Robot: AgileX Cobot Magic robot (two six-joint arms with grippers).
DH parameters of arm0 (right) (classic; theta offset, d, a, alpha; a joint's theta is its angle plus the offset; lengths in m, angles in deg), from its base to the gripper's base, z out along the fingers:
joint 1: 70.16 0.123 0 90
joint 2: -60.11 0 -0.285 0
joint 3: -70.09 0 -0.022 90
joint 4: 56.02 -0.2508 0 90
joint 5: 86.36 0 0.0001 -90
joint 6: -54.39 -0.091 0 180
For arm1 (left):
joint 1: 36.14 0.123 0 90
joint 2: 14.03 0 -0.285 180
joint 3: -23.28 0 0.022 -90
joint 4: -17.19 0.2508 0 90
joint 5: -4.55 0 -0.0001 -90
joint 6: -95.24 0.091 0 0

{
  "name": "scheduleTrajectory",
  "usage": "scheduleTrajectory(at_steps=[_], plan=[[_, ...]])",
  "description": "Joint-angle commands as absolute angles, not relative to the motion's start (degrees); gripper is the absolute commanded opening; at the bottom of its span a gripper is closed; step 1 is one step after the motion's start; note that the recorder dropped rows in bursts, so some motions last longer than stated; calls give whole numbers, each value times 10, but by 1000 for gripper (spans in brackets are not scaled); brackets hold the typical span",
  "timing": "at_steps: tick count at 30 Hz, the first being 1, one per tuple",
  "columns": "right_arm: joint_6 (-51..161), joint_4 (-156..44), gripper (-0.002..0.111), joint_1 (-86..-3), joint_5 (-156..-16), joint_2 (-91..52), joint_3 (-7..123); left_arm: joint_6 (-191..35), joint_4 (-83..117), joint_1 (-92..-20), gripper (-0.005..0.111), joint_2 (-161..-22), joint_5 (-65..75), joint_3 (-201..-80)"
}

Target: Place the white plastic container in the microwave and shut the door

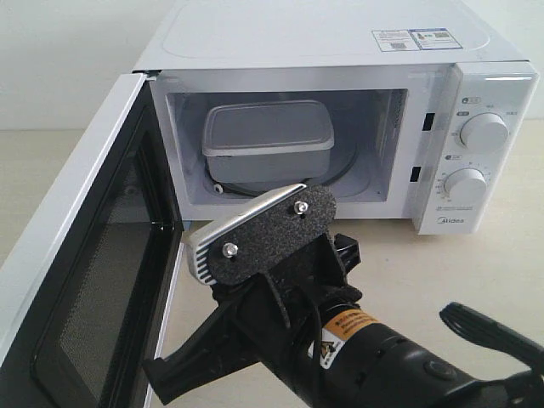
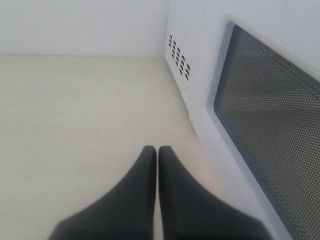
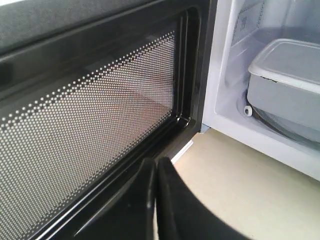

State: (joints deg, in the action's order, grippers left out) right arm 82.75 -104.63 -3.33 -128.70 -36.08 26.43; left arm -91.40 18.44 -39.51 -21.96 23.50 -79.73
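Clenched on nothing, the right pincer [image 3: 156, 162] hangs outside the cavity, apart from the white plastic container [image 1: 268, 140], which rests lid-on inside the microwave [image 1: 340, 34], toward the chamber's left. The door [image 1: 51, 255] stands wide open, its black inner frame just beside that pincer's tips. The left pincer [image 2: 156, 152], also clenched empty, hovers near the door's outer face.

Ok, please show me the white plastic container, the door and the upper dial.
white plastic container [image 1: 270, 127], exterior view, on its lid.
door [image 3: 90, 150], right wrist view, on its perforated window.
upper dial [image 1: 484, 133], exterior view, on its round face.
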Motion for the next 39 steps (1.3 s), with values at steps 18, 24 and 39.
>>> scheduleTrajectory(at_steps=[18, 24, 39], plan=[[828, -1050, 0, -31, -1281, -351, 261, -912, 184, -399, 4, -218, 226, -795], [827, -1050, 0, -31, -1281, -351, 262, -912, 184, -399, 4, -218, 226, -795], [864, -1056, 0, -36, -1250, -269, 262, -912, 184, -399, 4, -218, 226, -795]])
